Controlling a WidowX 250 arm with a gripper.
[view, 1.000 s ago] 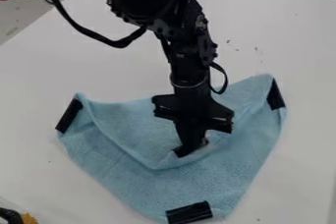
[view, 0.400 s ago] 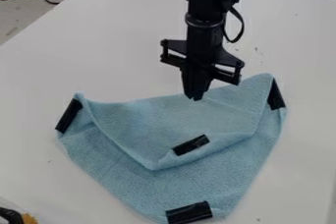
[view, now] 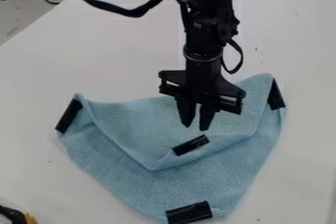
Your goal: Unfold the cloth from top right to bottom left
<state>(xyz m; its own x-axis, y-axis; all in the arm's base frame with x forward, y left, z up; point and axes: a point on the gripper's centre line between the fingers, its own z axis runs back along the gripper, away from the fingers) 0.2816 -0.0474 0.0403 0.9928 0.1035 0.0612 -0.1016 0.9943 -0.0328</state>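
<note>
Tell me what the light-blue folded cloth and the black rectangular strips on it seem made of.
The cloth looks like matte woven or knitted fabric, from its fine texture and soft folds. The strips are probably tape, straight-edged and faintly shiny; plastic or cloth-backed, I can't tell.

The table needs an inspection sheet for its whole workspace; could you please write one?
Surface: white table, a few small dark marks.
Job's things: light blue cloth, partly folded; black strips at its left, right, bottom and flap corners.
Clutter: black-and-yellow item at lower left, cut off by the view's edge.
Gripper: black gripper above the flap, open, nothing held.
Cables: black cable along the arm; others on the floor, upper left.
Surroundings: floor past the table's edge.
</note>
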